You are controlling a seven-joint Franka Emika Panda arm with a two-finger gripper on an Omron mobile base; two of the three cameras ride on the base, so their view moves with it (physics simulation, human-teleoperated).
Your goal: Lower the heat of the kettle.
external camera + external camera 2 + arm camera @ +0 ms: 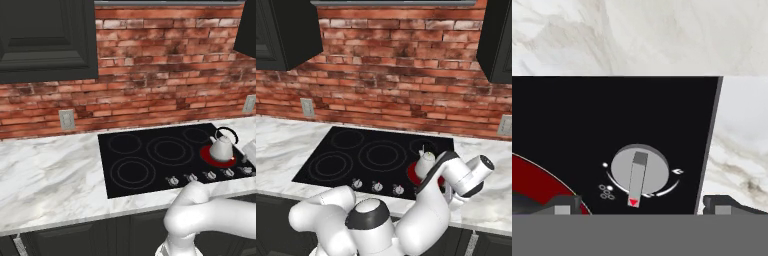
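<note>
The kettle sits on the glowing red burner at the front right corner of the black cooktop, so that burner's clearly on and its dial is the one to turn down. The gripper hangs right above the rightmost knob, fingers spread wide on either side and holding nothing, probably lined up to close on the knob's ridge. Marble counter all around.
</note>
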